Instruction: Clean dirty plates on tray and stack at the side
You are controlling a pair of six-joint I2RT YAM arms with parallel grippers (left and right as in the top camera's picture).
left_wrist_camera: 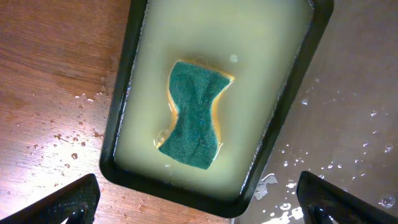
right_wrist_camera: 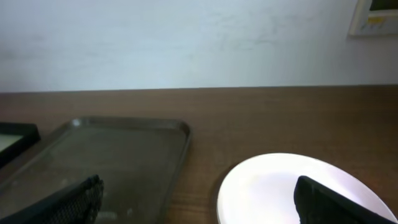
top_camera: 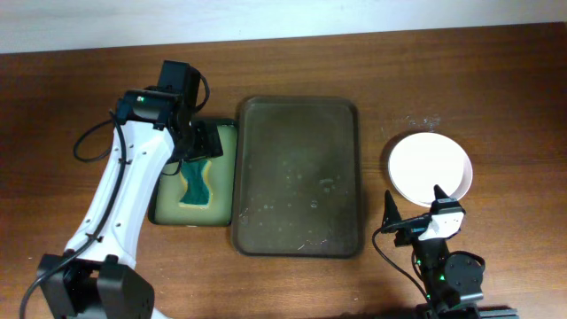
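- Left gripper (top_camera: pixel 205 142): hangs over the small tray (left_wrist_camera: pixel 118 124), fingers far apart, gripping nothing.
- Sponge (left_wrist_camera: pixel 196 115): lies green side up in that tray's pale liquid.
- Tray (top_camera: pixel 297 159): sits mid-table, speckled wet, just right of the small one.
- Plates (top_camera: pixel 430 164): rest on the table (top_camera: pixel 496 89) right of the tray, apart from it; count not discernible.
- Right gripper (top_camera: pixel 413 199): sits by the plates' near edge, fingers wide, empty.

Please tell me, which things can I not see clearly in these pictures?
- Stack height: overhead sees the plate from straight above; right wrist's bottom edge cuts it off.
- Far left corner of the small tray: overhead, the left arm hides it.
- Underside of the sponge: left wrist, it faces down in cloudy liquid.
- Specks on the tray: overhead, too small to tell water from dirt.
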